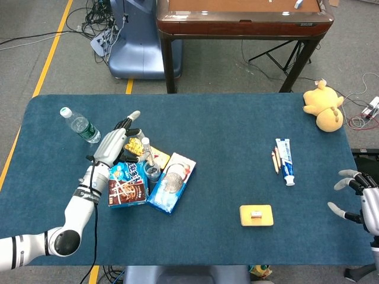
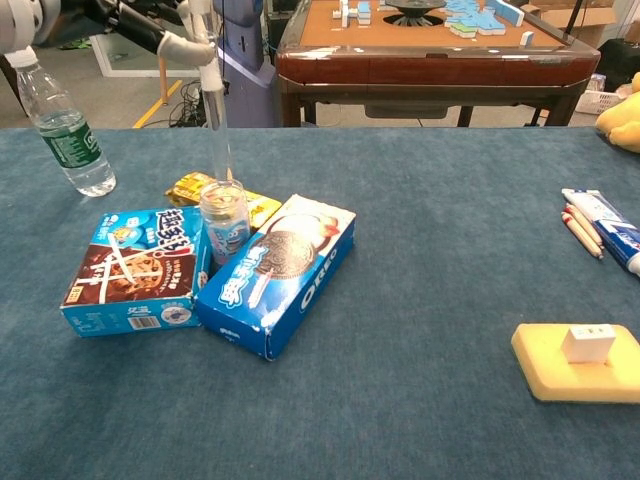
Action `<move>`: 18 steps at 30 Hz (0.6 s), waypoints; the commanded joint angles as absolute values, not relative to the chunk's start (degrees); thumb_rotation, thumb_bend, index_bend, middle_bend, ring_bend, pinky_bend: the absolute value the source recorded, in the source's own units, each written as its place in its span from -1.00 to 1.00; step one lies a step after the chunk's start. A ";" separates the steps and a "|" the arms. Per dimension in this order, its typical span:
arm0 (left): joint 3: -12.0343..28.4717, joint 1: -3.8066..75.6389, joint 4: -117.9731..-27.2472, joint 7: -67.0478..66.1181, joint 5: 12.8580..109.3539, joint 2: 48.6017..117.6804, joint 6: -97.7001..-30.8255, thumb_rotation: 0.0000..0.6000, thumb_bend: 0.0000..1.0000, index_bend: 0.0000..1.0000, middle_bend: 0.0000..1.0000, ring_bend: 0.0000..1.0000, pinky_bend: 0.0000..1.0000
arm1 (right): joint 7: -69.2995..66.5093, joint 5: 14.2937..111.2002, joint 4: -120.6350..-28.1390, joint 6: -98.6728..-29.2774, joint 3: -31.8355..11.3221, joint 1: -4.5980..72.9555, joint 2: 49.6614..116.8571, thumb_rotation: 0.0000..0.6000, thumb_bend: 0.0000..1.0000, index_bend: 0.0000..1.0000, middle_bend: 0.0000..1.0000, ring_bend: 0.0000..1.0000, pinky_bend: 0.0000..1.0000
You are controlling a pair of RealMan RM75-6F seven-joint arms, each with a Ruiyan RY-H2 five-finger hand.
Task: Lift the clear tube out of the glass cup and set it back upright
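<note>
The clear tube [image 2: 214, 115] hangs nearly upright, and my left hand [image 2: 140, 25] pinches it near its top at the upper edge of the chest view. Its lower end sits at about the rim of the glass cup [image 2: 224, 222], which stands between two snack boxes. From the head view, the tube [image 1: 148, 155] with its white cap rises above the cup [image 1: 153, 173], with my left hand [image 1: 114, 145] just left of it. My right hand [image 1: 357, 198] hovers at the table's right edge with its fingers apart, holding nothing.
A blue cookie box [image 2: 130, 270] and an Oreo box [image 2: 275, 275] flank the cup, with a yellow snack packet [image 2: 190, 187] behind. A water bottle [image 2: 60, 125] stands far left. Toothpaste [image 1: 285, 160], pencils [image 1: 275, 161], a yellow block [image 1: 256, 215] and a plush toy [image 1: 323, 109] lie to the right.
</note>
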State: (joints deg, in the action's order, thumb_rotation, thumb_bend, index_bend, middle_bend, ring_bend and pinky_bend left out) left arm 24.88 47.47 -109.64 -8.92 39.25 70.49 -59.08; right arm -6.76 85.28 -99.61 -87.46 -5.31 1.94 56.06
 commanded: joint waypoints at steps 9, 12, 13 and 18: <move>24.36 49.69 -116.70 -17.06 33.54 61.98 -60.46 1.00 -0.49 0.13 -1.00 -1.00 -1.00 | -6.29 85.38 -99.63 -87.18 -5.13 2.07 56.30 1.00 -0.98 0.05 -0.36 -0.46 0.00; 22.81 50.53 -118.20 -20.81 32.64 59.58 -60.45 1.00 -0.49 0.14 -1.00 -1.00 -1.00 | -6.17 85.35 -99.65 -87.18 -5.13 2.08 56.35 1.00 -0.98 0.05 -0.36 -0.46 0.01; 22.29 50.82 -118.69 -21.96 32.24 58.81 -60.28 1.00 -0.49 0.14 -1.00 -1.00 -1.00 | -6.14 85.37 -99.66 -87.17 -5.11 2.08 56.36 1.00 -0.98 0.05 -0.36 -0.46 0.01; 22.17 51.16 -120.27 -21.29 29.49 57.08 -60.35 1.00 -0.49 0.15 -1.00 -1.00 -1.00 | -5.91 85.44 -99.70 -86.96 -5.01 2.18 56.49 1.00 -0.98 0.05 -0.36 -0.46 0.00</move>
State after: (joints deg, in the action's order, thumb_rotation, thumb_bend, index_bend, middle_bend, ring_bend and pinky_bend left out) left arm 22.23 50.99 -119.52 -22.82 30.57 57.58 -60.35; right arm -5.92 85.44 -99.69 -86.97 -5.01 2.17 56.48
